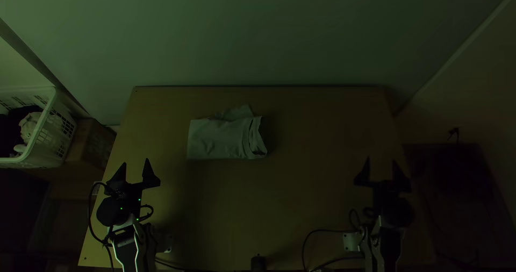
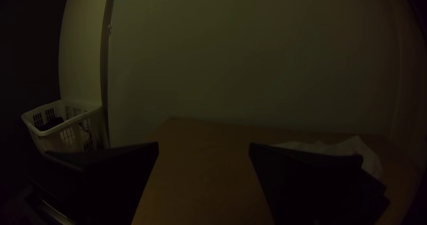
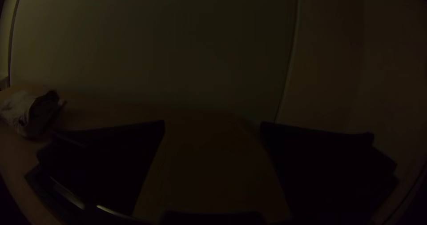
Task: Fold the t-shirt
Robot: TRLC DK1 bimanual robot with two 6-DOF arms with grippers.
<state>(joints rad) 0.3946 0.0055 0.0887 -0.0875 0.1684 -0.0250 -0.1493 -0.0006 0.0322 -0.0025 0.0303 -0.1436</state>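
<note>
While a black cable [image 1: 328,230] curls at five o'clock on the table [image 1: 301,197], where it could snag a low sweep, the left gripper [image 1: 136,163] waits at nine o'clock and the right gripper [image 1: 381,160] at three, both empty with fingers spread wide. Toward eleven o'clock lies the t-shirt [image 1: 217,138], mostly done by my reckoning: folded into a layered oblong (its three o'clock end gapes a little). A flap [image 1: 239,112] pokes out at its one o'clock side, so tucking and flattening probably remain. A laundry basket [image 1: 54,136] stands off the table toward ten o'clock, out of the way; the wall [image 1: 258,35] rises beyond twelve.
</note>
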